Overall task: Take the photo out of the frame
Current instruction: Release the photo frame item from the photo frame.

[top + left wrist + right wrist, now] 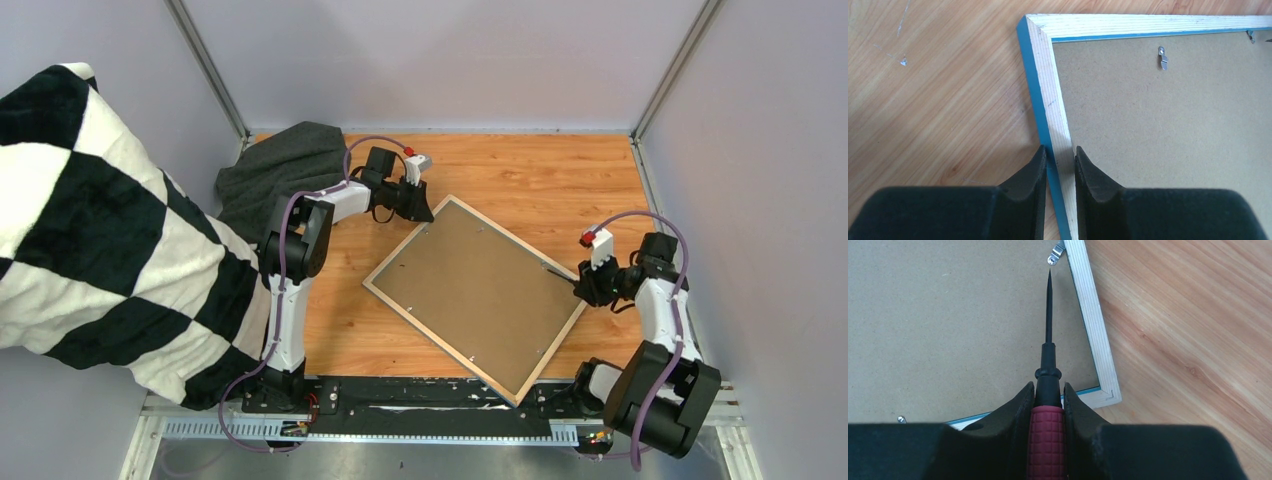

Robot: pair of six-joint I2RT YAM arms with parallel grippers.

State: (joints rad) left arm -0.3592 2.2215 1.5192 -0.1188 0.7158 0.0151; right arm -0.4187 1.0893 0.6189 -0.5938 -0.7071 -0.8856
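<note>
The frame [440, 344] lies face down on the wooden table, its pale wood back up and a blue side showing [1048, 75]. The brown backing board [475, 295] fills it and hides the photo. My left gripper [425, 212] is shut on the frame's rail near the far corner, one finger on each side [1060, 150]. My right gripper [580, 285] is shut on a screwdriver [1048, 440] with a dark red handle. Its black tip points at a metal clip [1057, 254] by the frame's right rail [1095, 330].
A grey cloth [285, 165] lies bunched at the back left of the table. A large black-and-white checked fabric [90, 230] hangs in at the left. Another small metal clip [1162, 57] sits on the backing board near the far rail. Pale walls enclose the table.
</note>
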